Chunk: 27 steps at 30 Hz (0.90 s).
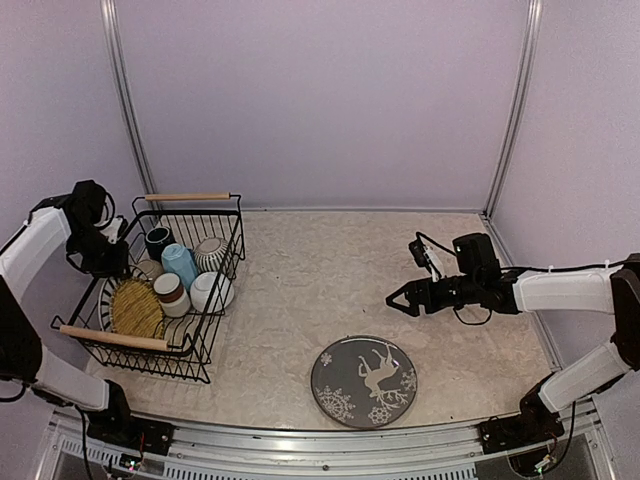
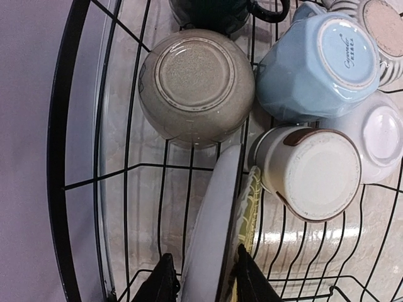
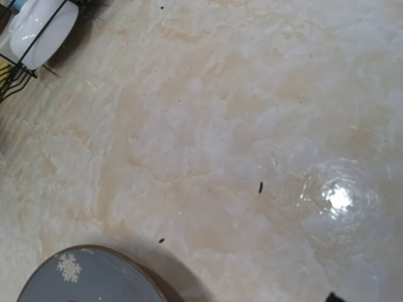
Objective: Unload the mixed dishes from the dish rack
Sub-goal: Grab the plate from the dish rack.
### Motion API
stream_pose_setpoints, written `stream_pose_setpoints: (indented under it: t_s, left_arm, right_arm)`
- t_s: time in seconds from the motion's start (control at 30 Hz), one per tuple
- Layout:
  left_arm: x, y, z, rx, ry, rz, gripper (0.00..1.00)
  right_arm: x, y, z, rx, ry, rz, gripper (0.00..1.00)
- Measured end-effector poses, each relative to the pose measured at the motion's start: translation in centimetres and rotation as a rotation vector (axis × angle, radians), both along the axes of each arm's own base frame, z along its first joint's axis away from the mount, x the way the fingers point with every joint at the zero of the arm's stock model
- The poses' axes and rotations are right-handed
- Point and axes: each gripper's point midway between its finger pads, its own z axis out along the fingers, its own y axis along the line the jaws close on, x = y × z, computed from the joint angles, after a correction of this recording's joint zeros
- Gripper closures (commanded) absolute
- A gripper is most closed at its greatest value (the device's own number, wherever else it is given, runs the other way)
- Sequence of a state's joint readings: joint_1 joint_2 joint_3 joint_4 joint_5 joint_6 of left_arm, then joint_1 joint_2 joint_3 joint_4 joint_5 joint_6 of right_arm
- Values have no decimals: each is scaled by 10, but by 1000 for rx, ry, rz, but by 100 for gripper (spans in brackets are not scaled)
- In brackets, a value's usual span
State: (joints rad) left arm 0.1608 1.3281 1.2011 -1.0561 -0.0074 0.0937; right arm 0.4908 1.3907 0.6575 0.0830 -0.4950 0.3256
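The dish rack [image 1: 214, 330] stands at the left; its rim also shows in the left wrist view [image 2: 60, 157]. In it are the striped plate [image 2: 211, 233] on edge, the yellow mat [image 2: 249, 207] beside it, a beige bowl [image 2: 195, 85], light blue mug [image 2: 315, 63], brown-white cup [image 2: 312, 173], white bowl [image 2: 381, 135], grey-striped pot [image 2: 378, 31] and black mug [image 2: 214, 12]. My left gripper [image 2: 206, 283] reaches into the rack's left side [image 1: 108, 265], a finger on each face of the plate. My right gripper [image 1: 397, 298] hangs open and empty over the table.
A grey plate with a white deer [image 1: 365, 382] lies on the table near the front edge, below and left of my right gripper; its rim shows in the right wrist view [image 3: 82, 280]. Walls close the table at back and sides.
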Motion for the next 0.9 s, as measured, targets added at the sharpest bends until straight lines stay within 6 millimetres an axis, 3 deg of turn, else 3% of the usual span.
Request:
stream_pose_setpoints:
  t_s: [0.33, 0.53, 0.9]
  left_arm:
    - [-4, 2, 6, 9, -22, 25, 67]
    - [0, 5, 26, 25, -66, 44, 65]
    - [-3, 6, 20, 25, -36, 47, 76]
  right_arm:
    - [2, 3, 6, 27, -14, 6, 18]
    - [2, 5, 8, 35, -20, 10, 19]
    - [2, 5, 9, 38, -20, 13, 19]
